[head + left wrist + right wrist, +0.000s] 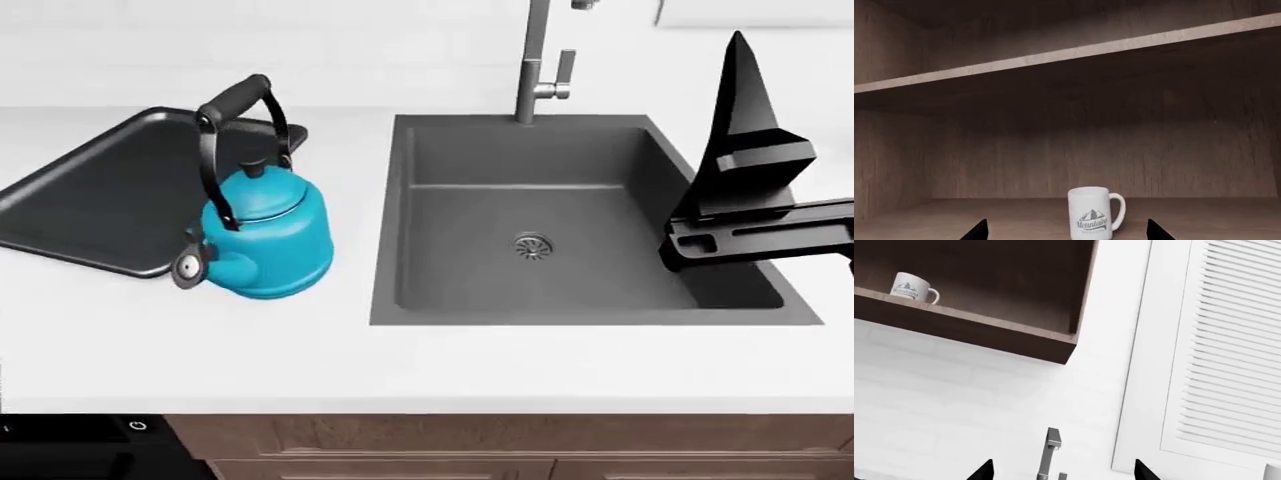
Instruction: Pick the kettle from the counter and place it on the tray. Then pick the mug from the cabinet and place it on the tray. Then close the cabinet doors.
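Left claw [1066,231]: open, holding nothing, mug [1093,212] ahead of its tips.
Right claw [1062,471]: open, empty.
Kettle [262,233]: on the counter beside the tray [94,205].

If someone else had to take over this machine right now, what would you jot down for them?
Left gripper: open, empty, aimed at the mug from in front of it, not yet around it.
Right gripper: open, empty, raised over the sink.
Kettle: upright, on the counter beside the tray.
Mug: upright on the cabinet's lower shelf.
Left: put the kettle on the tray, grasp the mug, set it on the tray, close the cabinet doors.
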